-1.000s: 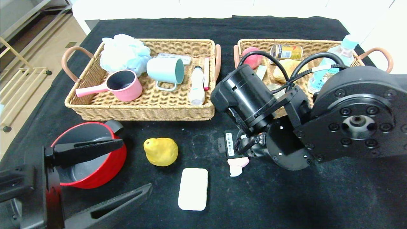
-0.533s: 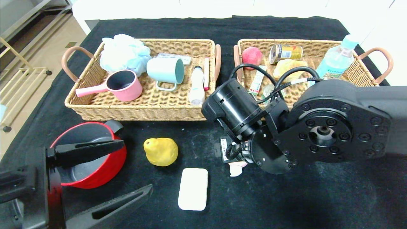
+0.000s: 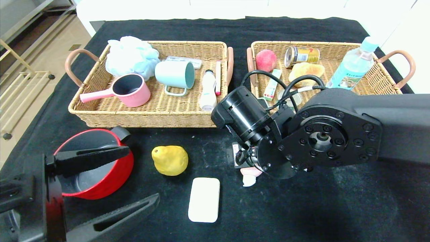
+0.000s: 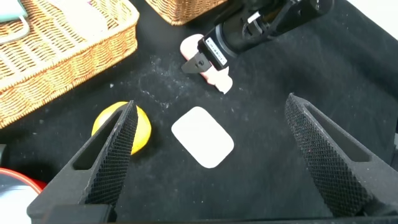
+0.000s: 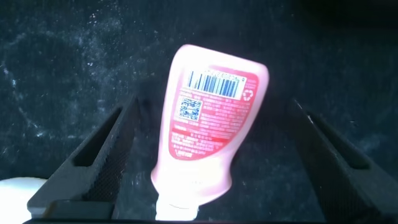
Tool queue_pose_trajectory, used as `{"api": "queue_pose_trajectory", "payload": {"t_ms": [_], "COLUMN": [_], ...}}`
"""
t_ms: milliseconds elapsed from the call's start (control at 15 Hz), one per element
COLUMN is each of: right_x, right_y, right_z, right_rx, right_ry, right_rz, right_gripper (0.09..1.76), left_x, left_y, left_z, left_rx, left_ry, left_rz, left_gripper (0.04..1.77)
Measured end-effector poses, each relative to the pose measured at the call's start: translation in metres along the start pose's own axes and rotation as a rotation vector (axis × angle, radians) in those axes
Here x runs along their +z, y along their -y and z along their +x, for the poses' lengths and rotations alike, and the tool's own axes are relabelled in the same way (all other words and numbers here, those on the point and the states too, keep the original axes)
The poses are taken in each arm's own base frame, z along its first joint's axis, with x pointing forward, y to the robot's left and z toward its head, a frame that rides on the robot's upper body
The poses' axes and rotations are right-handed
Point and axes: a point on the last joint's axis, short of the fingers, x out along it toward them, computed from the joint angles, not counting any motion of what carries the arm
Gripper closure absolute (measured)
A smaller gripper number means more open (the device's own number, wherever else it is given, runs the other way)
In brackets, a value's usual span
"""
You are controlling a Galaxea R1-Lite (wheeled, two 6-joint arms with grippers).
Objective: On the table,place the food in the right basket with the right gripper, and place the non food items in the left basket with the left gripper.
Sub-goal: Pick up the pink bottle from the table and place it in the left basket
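A pink squeeze bottle (image 3: 249, 176) lies on the black table; it also shows in the right wrist view (image 5: 211, 124) and the left wrist view (image 4: 211, 74). My right gripper (image 5: 211, 171) is open, one finger on each side of the bottle, not touching it; in the head view my right wrist hides it. A yellow pear (image 3: 170, 160), a white soap bar (image 3: 204, 199) and a red pot (image 3: 114, 178) lie at the front left. My left gripper (image 3: 143, 174) is open and empty by the red pot, pointing toward the soap bar (image 4: 203, 137), with the pear (image 4: 142, 127) beside one finger.
The left basket (image 3: 147, 117) holds a blue sponge, a pink pan, a mint mug and a white bottle. The right basket (image 3: 302, 43) holds a peach, a can, bread, a water bottle and small packets. My right arm (image 3: 322, 137) spans its front edge.
My right arm has swung forward and down over the pink bottle, uncovering the items in the right basket. The left arm has not moved.
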Motion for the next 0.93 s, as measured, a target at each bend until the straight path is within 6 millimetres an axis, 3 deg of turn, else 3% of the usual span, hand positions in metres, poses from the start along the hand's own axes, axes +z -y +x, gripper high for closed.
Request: {"api": "queue_pose_trajectory", "payload": {"t_ms": [200,400,533,933], "right_x": [-0.0004,-0.0016,-0.0023,-0.0033], "right_y": [-0.0008,-0.0015,-0.0019,-0.0021], "right_z": [0.0012,0.003,0.0038,0.0047], "right_rx": [-0.001,-0.004,-0.006,-0.007], "right_ry": [-0.002,-0.007,-0.009,-0.014], "right_rz": [0.003,0.002,0.001,-0.003], "right_gripper": [0.14,0.66,0.86,0.99], "left_x": [-0.0001,-0.0003,-0.0002,-0.0004], "left_y": [-0.0001,0.0,0.0,0.0], "left_z": [0.0,0.0,0.0,-0.0001], "left_rx": [0.001,0.001,0.001,0.0], "left_ry": [-0.001,-0.002,-0.002,-0.002], "left_rz": [-0.001,-0.001,-0.001,-0.001], "left_gripper": [0.09,0.09,0.09,0.09]}}
